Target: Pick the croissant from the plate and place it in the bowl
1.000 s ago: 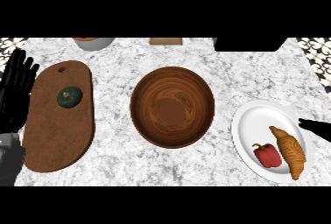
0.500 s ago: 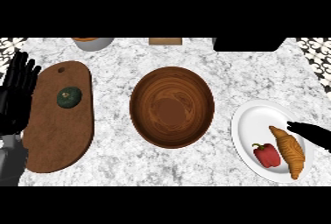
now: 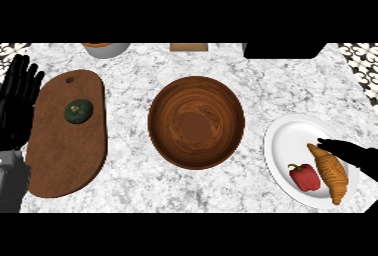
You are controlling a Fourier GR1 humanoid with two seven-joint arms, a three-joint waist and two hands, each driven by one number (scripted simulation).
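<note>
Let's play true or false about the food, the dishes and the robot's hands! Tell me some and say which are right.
1. The croissant lies on the white plate. True.
2. A red pepper lies beside the croissant. True.
3. The wooden bowl holds the croissant. False: nothing lies in the bowl.
4. The left hand holds the green vegetable. False: it rests open at the left edge, and the vegetable lies on the cutting board.
5. The right hand is over the plate, at the croissant's upper end. True.

Bright, even light; faint shadows
</note>
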